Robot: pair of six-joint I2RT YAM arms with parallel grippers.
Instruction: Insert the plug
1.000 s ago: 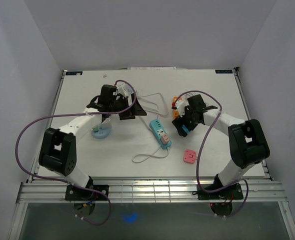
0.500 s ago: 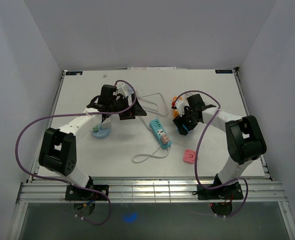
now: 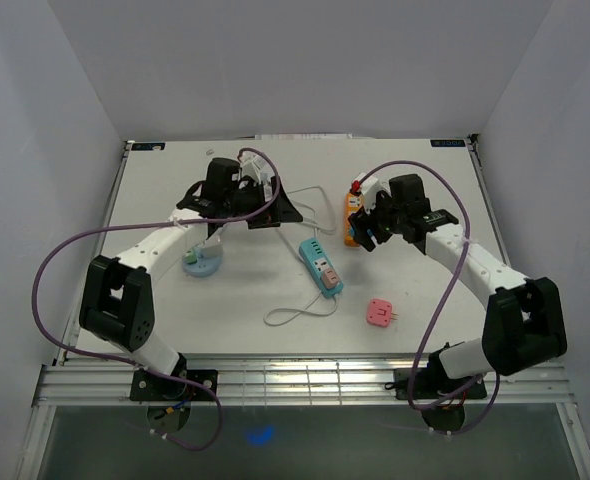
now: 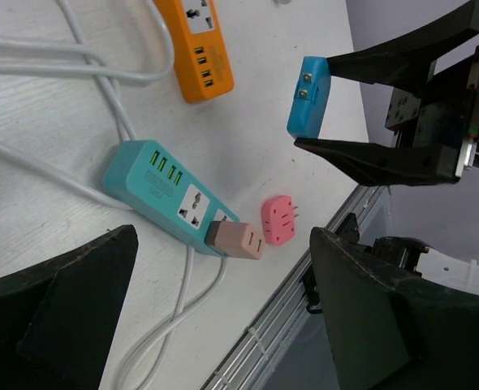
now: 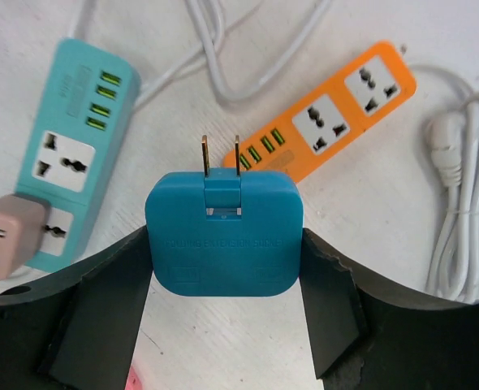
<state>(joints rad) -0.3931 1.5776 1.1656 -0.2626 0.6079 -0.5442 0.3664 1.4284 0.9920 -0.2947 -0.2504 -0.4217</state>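
**Between the right fingers: blue plug, prongs out**

Around both arms stand plain pale-grey walls [image 3: 295, 70], closing off the back and both sides. Beneath the grippers lies a white table [image 3: 215, 325], matte and faintly grained, with a metal rail along its near edge.

The right gripper [image 5: 223, 253] is clamped on the flat sides of the blue plug [image 5: 223, 231], one dark finger against each side. The plug's two brass prongs point away from the wrist. It appears to be held off the surface. Beyond the prongs and to their right lies the orange power strip [image 5: 337, 114]. To the left of that gripper lies the teal power strip [image 5: 69, 146], with a beige-pink adapter [image 5: 8, 240] seated in its nearest socket. White cables [image 5: 459, 203] loop past both strips.

The left gripper [image 4: 223, 244] stands wide apart and empty (nothing touches either finger). Below its gap sit the teal strip and a small pink plug [image 4: 278, 221], loose on the table.
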